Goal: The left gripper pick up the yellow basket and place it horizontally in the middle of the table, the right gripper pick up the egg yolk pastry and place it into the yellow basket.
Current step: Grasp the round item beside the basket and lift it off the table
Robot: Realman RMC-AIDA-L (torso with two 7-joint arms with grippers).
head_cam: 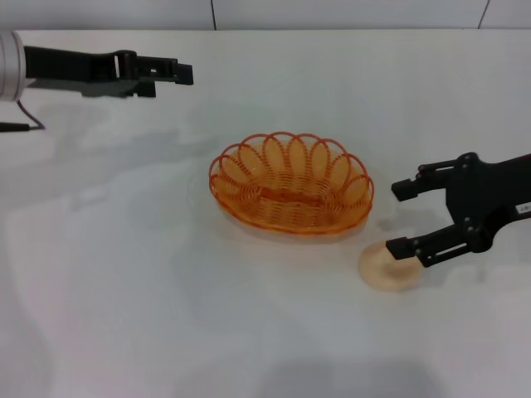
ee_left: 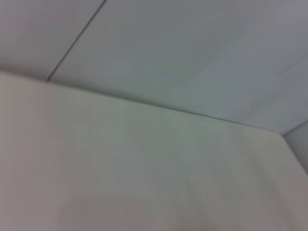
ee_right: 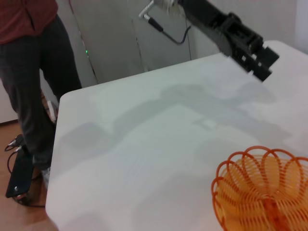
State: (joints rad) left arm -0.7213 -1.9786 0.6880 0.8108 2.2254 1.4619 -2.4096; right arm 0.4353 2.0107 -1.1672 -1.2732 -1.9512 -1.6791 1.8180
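Note:
The yellow basket [head_cam: 290, 182] lies lengthwise near the middle of the white table [head_cam: 124, 274], empty; part of it also shows in the right wrist view [ee_right: 264, 192]. The egg yolk pastry [head_cam: 388, 269] lies on the table just right of and in front of the basket. My right gripper [head_cam: 404, 217] is open and empty right by the pastry, and its lower finger [head_cam: 406, 247] overlaps the pastry's far edge. My left gripper [head_cam: 178, 73] is open, empty and raised at the far left, well away from the basket; it also shows in the right wrist view [ee_right: 262, 60].
A person in dark trousers [ee_right: 33, 72] stands beyond the table's left edge, with a black box [ee_right: 19, 178] and cables on the floor. The left wrist view shows only the bare table [ee_left: 144, 168] and the wall [ee_left: 168, 48].

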